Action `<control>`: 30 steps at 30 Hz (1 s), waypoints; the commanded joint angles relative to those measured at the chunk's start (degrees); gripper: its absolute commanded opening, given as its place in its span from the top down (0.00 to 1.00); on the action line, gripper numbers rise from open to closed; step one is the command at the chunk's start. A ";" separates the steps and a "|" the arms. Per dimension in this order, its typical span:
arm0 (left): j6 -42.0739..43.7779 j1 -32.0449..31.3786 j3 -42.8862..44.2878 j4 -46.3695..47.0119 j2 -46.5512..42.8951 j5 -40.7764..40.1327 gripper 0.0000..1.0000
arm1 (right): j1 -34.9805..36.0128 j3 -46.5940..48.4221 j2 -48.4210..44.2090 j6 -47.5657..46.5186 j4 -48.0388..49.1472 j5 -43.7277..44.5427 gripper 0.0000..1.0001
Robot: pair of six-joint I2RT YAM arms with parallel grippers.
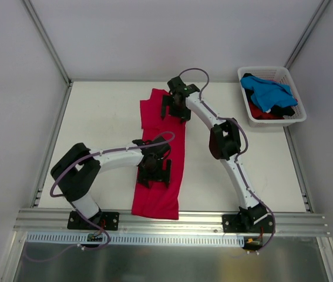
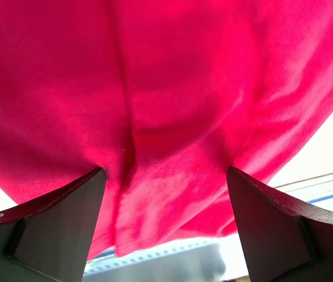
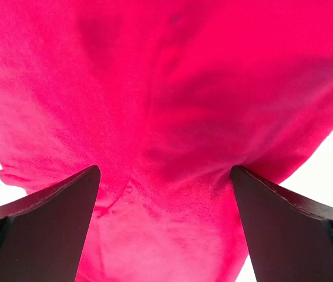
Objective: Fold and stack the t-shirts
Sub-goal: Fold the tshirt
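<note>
A crimson-red t-shirt [image 1: 154, 202] lies on the white table as a long narrow strip running from the far middle to the near edge. My left gripper [image 1: 155, 176] is down on its near half, open, both fingertips resting on the cloth. In the left wrist view the red t-shirt [image 2: 172, 88] fills the frame and bulges between the spread jaws of the left gripper [image 2: 165, 173]. My right gripper [image 1: 175, 113] is down on the far end, also open. Red cloth [image 3: 166, 76] fills the right wrist view, lying between the wide jaws of the right gripper [image 3: 165, 170].
A white slatted basket [image 1: 272, 70] stands at the back right, holding a bright blue t-shirt [image 1: 266, 93] on top of a dark one [image 1: 283, 110] and a red one [image 1: 260, 113]. A metal rail [image 1: 172, 222] runs along the near table edge.
</note>
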 commanded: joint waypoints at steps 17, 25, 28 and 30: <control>-0.09 0.59 9.26 4.63 8.77 2.91 0.17 | -3.97 4.99 -0.81 -5.96 8.06 -4.64 0.01; 3.51 1.20 15.49 -2.57 -11.84 -4.46 0.05 | -2.66 1.40 -20.47 -11.24 10.26 -8.95 0.01; 4.30 3.39 13.32 -2.84 -20.28 -4.83 0.01 | -2.75 -6.65 -32.15 -12.82 8.95 -6.76 0.01; 3.87 8.02 10.42 -2.93 -24.44 -2.38 0.01 | -3.09 -11.16 -37.72 -13.52 6.67 -4.21 0.01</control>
